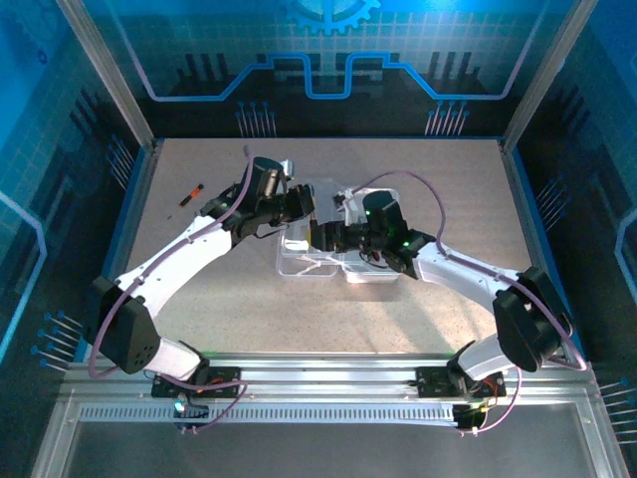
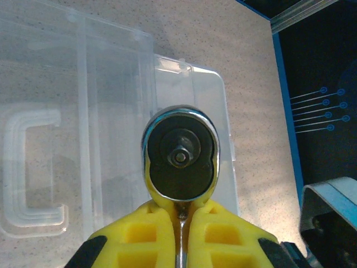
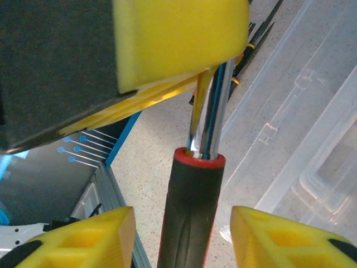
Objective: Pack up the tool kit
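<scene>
Arms meet over case (image 2: pixel 100 111): left tool (image 2: pixel 179 218) pinching ratchet (image 2: pixel 180 153), right tool (image 3: pixel 183 226) spread astride handle.

The case (image 1: pixel 299 261) is clear, rectangular plastic. It lies open and flat, both halves facing up, and the U-shaped moulded handle (image 2: pixel 28 167) in the lid is visible. The ratchet wrench (image 2: pixel 179 153) has a rounded chrome head, a chrome shaft and a black grip with a red collar (image 3: pixel 199 158). It is raised above the case, with the shaft clamped between the yellow pads of the left gripper (image 2: pixel 179 223) and the head over the case's clear wall. A small screwdriver (image 1: pixel 189 195) with a red-orange and black handle lies well apart from the case, to its far left. Slender black tools (image 3: pixel 254 36) with yellow bands lie just beside the case's outer edge; their type cannot be determined.
</scene>
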